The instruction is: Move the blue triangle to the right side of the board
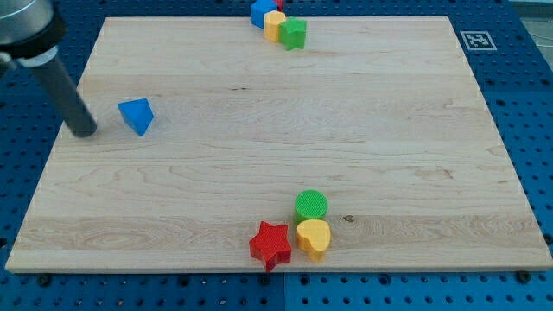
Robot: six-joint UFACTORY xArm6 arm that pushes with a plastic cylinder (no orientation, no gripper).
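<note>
The small blue triangular block (136, 116) is found near the left edge of the pale wooden board (276, 155), in its upper half, and my tip (85, 132) is set down just beside it on the left, apart and not touching; no fingers are carried on this rod, so nothing is opened, closed or gripped. That placement is judged deliberate: with the tip behind the block, a straight push rightward is lined up. Plenty of bare wood is offered across the middle toward the right edge. At the top edge a blue block (262, 12), a yellow block (275, 25) and a green block (294, 33) are huddled; near the bottom edge a green cylinder (311, 206), a yellow heart (314, 238) and a red star (270, 244) are clustered, well below the likely path.
</note>
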